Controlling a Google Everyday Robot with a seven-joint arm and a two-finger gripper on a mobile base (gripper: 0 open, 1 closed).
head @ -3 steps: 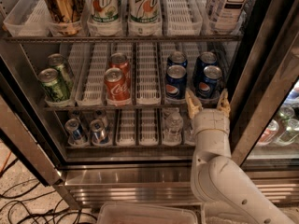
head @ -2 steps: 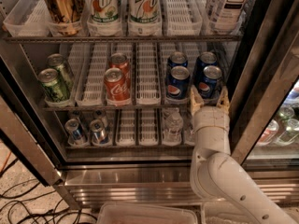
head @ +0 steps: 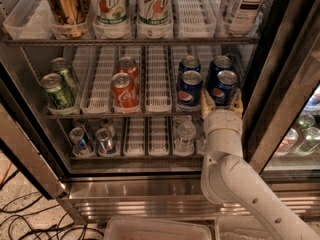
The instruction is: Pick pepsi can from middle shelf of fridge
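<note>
Four blue pepsi cans stand in two lanes at the right of the middle shelf (head: 157,86): front left (head: 190,88), back left (head: 189,64), front right (head: 223,88), back right (head: 220,64). My gripper (head: 221,105), on a white arm, is at the shelf's front edge, right under the front right pepsi can. It is open, with one tan fingertip (head: 205,107) left of the can's base and the other to its right. The can stands upright on the rack. The fridge (head: 150,194) has its door open.
Two red Coca-Cola cans (head: 123,91) and two green cans (head: 57,90) share the middle shelf. Tall 7UP cans (head: 112,6) stand on the rack above, small cans (head: 80,140) and a water bottle (head: 186,134) below. The dark door edge (head: 280,74) is close on the right.
My gripper has moved in towards the shelf. Its fingers now flank the base of the front right pepsi can. The cans have not moved.
</note>
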